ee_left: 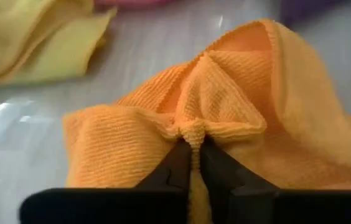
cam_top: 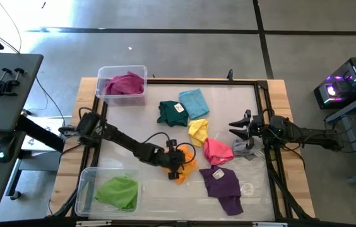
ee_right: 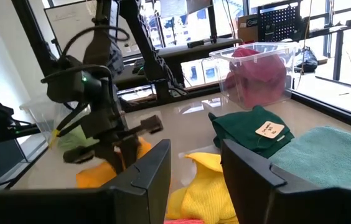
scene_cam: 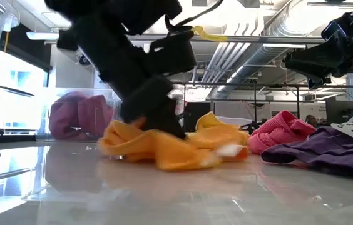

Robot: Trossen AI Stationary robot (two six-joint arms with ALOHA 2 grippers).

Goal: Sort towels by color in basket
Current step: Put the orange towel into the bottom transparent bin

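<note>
My left gripper (cam_top: 177, 165) is down on the orange towel (cam_top: 187, 169) near the table's middle, shut on it (ee_left: 192, 163). The orange towel (scene_cam: 176, 149) lies crumpled on the table. Around it lie the yellow towel (cam_top: 198, 131), pink towel (cam_top: 217, 151), purple towel (cam_top: 223, 186), dark green towel (cam_top: 172, 112), light blue towel (cam_top: 194, 102) and a grey towel (cam_top: 246, 149). A magenta towel (cam_top: 125, 83) lies in the far bin, a lime one (cam_top: 117, 192) in the near bin. My right gripper (cam_top: 237, 128) hovers open above the table's right side (ee_right: 194, 165). My left gripper pinches a raised fold of the orange towel (ee_left: 193, 129) between its two fingertips (ee_left: 178, 165), coming from above and slanting down. Cloth puckers into pleats at the pinch. The rest of the towel (scene_cam: 164, 153) lies on the table.
A clear bin (cam_top: 122, 70) stands at the table's far left corner and another clear bin (cam_top: 88, 183) at the near left. A black frame (cam_top: 263, 107) edges the table. Free tabletop lies between the bins on the left.
</note>
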